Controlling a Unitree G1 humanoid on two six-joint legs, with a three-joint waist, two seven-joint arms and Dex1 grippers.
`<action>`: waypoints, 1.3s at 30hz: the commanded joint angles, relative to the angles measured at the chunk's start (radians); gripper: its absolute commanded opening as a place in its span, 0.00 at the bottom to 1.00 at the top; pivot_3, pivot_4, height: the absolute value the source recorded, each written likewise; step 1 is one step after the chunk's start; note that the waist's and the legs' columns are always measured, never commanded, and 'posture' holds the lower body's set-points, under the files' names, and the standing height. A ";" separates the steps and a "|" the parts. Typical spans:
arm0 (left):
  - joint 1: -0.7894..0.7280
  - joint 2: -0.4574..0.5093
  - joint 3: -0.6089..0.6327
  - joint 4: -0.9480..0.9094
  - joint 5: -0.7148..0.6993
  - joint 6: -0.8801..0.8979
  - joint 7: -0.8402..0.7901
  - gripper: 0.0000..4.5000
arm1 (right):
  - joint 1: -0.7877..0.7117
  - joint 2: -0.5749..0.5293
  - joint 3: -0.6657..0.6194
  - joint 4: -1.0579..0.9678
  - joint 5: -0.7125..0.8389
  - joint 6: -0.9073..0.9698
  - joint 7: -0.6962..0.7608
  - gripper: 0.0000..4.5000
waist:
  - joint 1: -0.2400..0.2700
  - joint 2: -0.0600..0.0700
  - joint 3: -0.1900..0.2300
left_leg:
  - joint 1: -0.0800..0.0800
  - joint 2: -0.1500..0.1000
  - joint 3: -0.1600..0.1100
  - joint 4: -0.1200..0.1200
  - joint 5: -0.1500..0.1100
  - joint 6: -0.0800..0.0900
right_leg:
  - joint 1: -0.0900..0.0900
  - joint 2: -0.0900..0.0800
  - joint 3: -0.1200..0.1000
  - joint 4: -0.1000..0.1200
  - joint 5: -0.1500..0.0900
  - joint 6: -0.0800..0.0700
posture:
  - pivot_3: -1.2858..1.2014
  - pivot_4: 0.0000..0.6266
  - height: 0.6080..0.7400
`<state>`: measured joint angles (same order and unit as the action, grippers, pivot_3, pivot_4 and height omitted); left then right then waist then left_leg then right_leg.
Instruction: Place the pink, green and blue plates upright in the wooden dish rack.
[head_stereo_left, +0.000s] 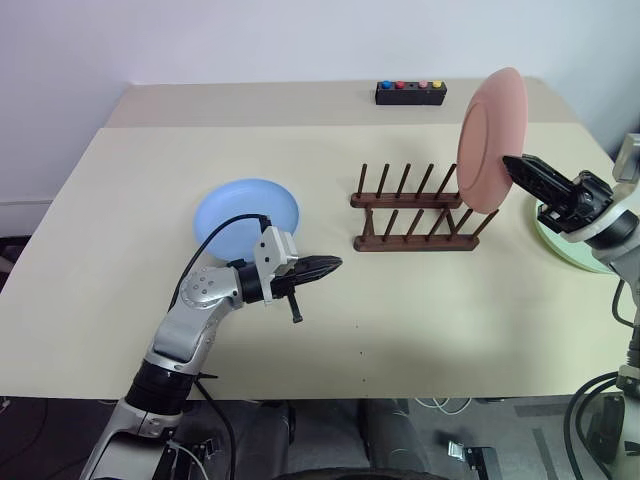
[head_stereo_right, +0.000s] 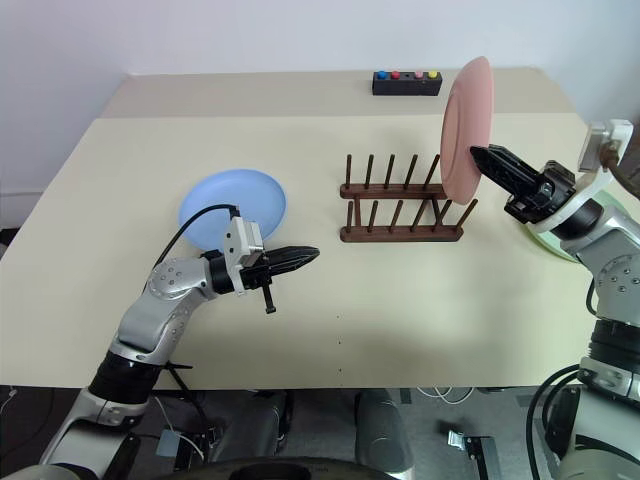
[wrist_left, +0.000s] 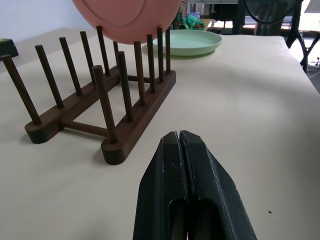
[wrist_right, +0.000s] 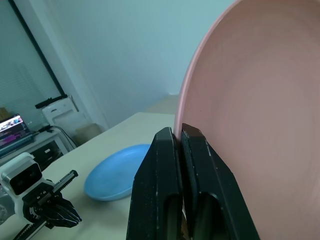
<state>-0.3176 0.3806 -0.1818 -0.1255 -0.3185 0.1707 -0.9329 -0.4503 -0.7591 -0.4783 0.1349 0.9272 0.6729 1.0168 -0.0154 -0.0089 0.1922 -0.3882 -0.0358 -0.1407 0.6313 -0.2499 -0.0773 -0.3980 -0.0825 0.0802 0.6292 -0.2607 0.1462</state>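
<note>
- The table (head_stereo_left: 120, 300) holds the wooden dish rack (head_stereo_left: 413, 212), its long side running left to right.
- The pink plate (head_stereo_left: 491, 140) stands on edge above the rack's right end, pinched at its rim by the right gripper (head_stereo_left: 524, 170).
- The blue plate (head_stereo_left: 246, 218) lies flat, left of the rack.
- The left wrist view shows the whole green plate (wrist_left: 189, 43) lying flat; the eye views hide most of it.
- The left gripper (head_stereo_left: 325, 267) is closed on nothing and points at the rack.

Pink plate (head_stereo_left: 491, 140) upright over the rack's (head_stereo_left: 415, 210) right end; blue (head_stereo_left: 245, 218) and green (wrist_left: 188, 42) plates flat
</note>
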 joint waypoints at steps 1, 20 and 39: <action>-0.014 -0.005 0.004 -0.025 -0.012 -0.005 0.000 0.00 | -0.002 -0.016 -0.031 0.001 0.011 0.004 0.005 0.02 | 0.000 0.000 0.000 | 0.000 0.000 0.000 0.000 0.000 0.000 | 0.000 0.000 0.000 0.000 0.000 0.000 | 0.52 0.24 1.00; -0.011 -0.010 0.003 -0.019 -0.011 -0.009 -0.001 0.00 | 0.039 -0.018 -0.079 -0.019 -0.028 -0.052 -0.064 0.99 | 0.000 0.000 0.000 | 0.000 0.000 0.000 0.000 0.000 0.000 | 0.000 0.000 0.000 0.000 0.000 0.000 | 0.52 0.24 1.00; -0.021 -0.022 -0.005 -0.003 -0.011 -0.010 -0.015 0.00 | 0.244 -0.236 0.159 0.256 -0.759 -0.519 -0.307 0.99 | -0.008 0.001 -0.001 | 0.001 0.000 0.001 0.000 0.000 0.000 | 0.000 0.000 0.000 0.000 0.000 0.000 | 0.52 0.24 1.00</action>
<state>-0.3247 0.3625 -0.1851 -0.1178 -0.3185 0.1699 -0.9436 -0.1760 -0.9681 -0.3333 0.3572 0.2255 0.2024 0.7395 -0.0236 -0.0077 0.1915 -0.3876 -0.0358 -0.1392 0.6316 -0.2499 -0.0774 -0.3980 -0.0825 0.0808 0.6294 -0.2607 0.1462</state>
